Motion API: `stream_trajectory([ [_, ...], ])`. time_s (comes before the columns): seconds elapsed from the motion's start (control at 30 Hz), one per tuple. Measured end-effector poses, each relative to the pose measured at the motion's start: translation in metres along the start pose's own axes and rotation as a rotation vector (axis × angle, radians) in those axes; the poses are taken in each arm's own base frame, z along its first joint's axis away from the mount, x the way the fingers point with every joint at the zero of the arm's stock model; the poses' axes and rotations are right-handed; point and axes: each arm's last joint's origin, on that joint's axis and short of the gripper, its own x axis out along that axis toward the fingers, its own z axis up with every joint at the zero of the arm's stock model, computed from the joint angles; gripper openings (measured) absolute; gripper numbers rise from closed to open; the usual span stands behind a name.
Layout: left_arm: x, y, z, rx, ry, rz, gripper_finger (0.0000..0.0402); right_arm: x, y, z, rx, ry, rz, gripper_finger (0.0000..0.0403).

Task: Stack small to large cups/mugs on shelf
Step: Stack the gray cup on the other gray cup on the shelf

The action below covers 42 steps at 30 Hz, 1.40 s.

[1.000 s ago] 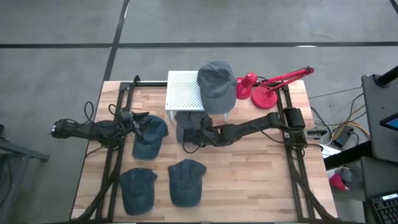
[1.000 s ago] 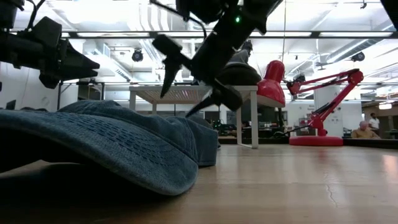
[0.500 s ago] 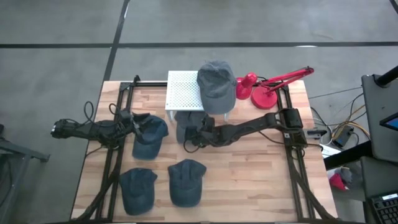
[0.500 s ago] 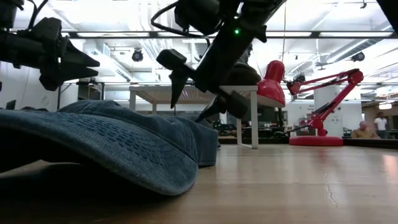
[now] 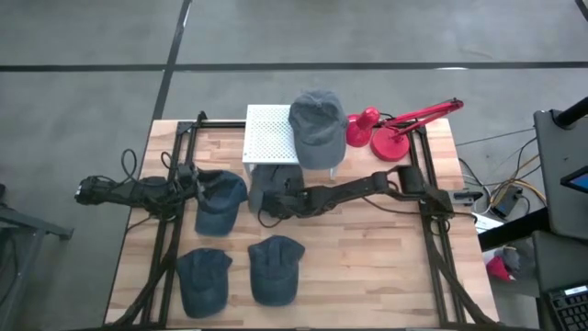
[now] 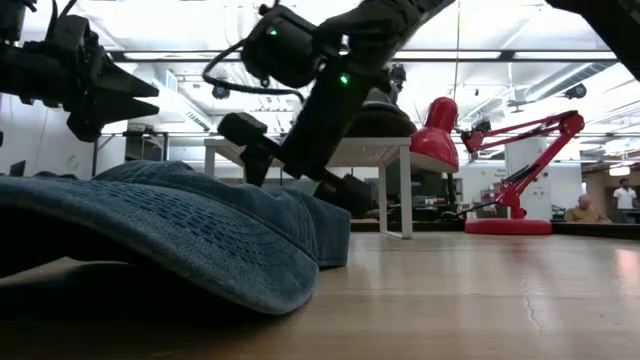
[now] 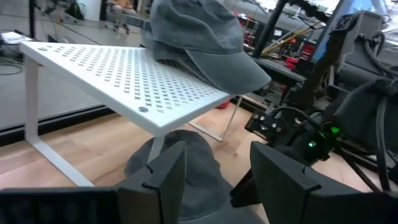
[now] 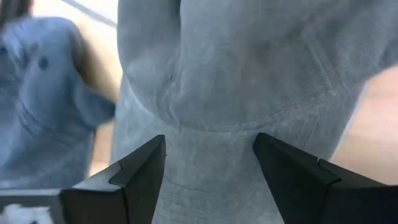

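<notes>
A grey cap [image 5: 317,124] lies crown up on the right half of the white perforated rack [image 5: 266,133]. A second grey cap [image 5: 272,177] lies on the table in front of the rack, partly under it, and also shows in the right wrist view [image 8: 249,74]. My right gripper [image 5: 268,204] is open and low over this cap, both fingers over its brim. My left gripper [image 5: 196,184] is open and empty, hovering above a blue denim cap [image 5: 220,200] and pointing toward the rack [image 7: 124,74]. My right gripper's open fingers [image 8: 134,177] come slanting down from the table's right side and stand over the front grey cap, which lies flat on the table. I cannot tell whether they touch it.
Two more blue denim caps [image 5: 204,279] [image 5: 276,267] lie near the table's front edge. A red desk lamp [image 5: 390,129] stands at the back right beside the rack. Bare wooden tabletop [image 5: 367,267] is at the front right.
My right gripper has gone down and toward the table's left edge, onto the grey cap in front of the rack, and has stayed open. That cap has shifted slightly left; the blue caps have kept their places.
</notes>
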Motion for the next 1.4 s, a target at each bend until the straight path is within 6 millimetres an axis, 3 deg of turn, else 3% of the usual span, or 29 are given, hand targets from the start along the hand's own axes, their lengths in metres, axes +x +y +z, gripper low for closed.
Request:
stream_trajectory([
  [0.2, 0.000, -0.001, 0.000, -0.001, 0.010, -0.029, 0.0181, -0.026, 0.002, -0.008, -0.130, 0.051, -0.248, 0.0236],
  [0.5, 0.000, -0.001, 0.000, 0.009, 0.010, -0.029, 0.0181, -0.088, -0.009, -0.026, -0.213, -0.010, -0.552, 0.0228],
  [0.8, 0.000, -0.001, 0.001, 0.014, 0.008, -0.029, 0.0181, -0.126, -0.002, -0.056, -0.116, -0.200, -0.427, 0.0228],
  [1.0, 0.000, -0.001, 0.001, 0.014, 0.008, -0.029, 0.0181, -0.129, 0.007, -0.046, -0.156, -0.225, -0.391, 0.0228],
  [1.4, 0.000, -0.001, 0.001, 0.004, 0.006, -0.028, 0.0181, -0.104, 0.008, -0.006, -0.095, -0.233, -0.472, 0.0228],
])
